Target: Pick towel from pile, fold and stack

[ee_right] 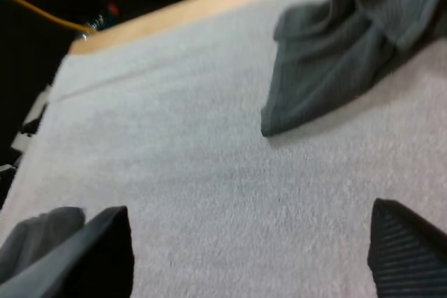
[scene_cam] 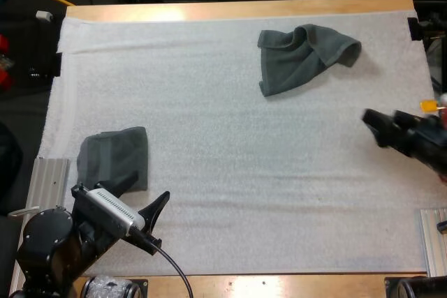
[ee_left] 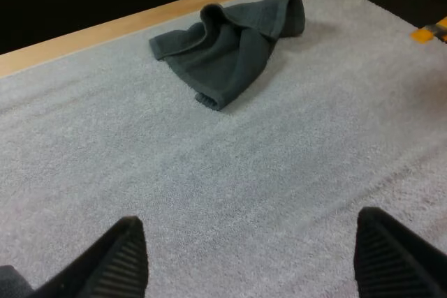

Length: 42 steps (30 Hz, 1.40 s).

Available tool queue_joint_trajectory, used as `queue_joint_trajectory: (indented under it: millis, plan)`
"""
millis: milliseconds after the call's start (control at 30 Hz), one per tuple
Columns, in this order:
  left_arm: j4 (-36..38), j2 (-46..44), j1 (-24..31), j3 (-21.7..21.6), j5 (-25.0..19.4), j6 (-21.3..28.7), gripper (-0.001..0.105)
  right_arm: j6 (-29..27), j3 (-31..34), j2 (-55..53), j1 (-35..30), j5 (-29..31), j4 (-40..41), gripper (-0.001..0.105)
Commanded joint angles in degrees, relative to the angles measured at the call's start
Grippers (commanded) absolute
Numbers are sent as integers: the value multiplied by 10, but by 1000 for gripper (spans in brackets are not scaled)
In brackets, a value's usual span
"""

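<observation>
bare mat (scene_cam: 230, 172) between crumpled towel (scene_cam: 300, 57), folded towel (scene_cam: 115, 158)

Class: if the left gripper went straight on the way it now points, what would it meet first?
Bare white mat lies ahead of the open left gripper; the first object on that line looks to be the crumpled towel near the far edge, though depth is unclear.

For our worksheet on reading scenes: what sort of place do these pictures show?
Probably a robotics lab bench: a wooden table with a white mat, open left end effector and right end effector over it, plus a crumpled towel and a folded towel.
</observation>
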Motion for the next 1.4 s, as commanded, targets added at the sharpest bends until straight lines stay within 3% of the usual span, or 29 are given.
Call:
queue_joint_trajectory:
  millis: [0,267,533,900,1133,1367]
  plan:
    - [-6,2,-2,-4,4,0,60,16,-5,19,19,18,-24,68]
    - [-1,2,-2,-4,4,-1,60,154,-31,183,111,142,-117,68]
    - [-1,2,-2,-4,4,-3,60,247,-96,329,117,163,-143,68]
    - [-1,2,-2,-4,13,-10,60,353,-154,500,117,152,-207,68]
    - [-1,2,-2,-4,38,-15,60,446,-154,580,117,109,-322,68]
    - [5,2,-2,-4,44,-18,60,520,-154,641,117,105,-410,68]
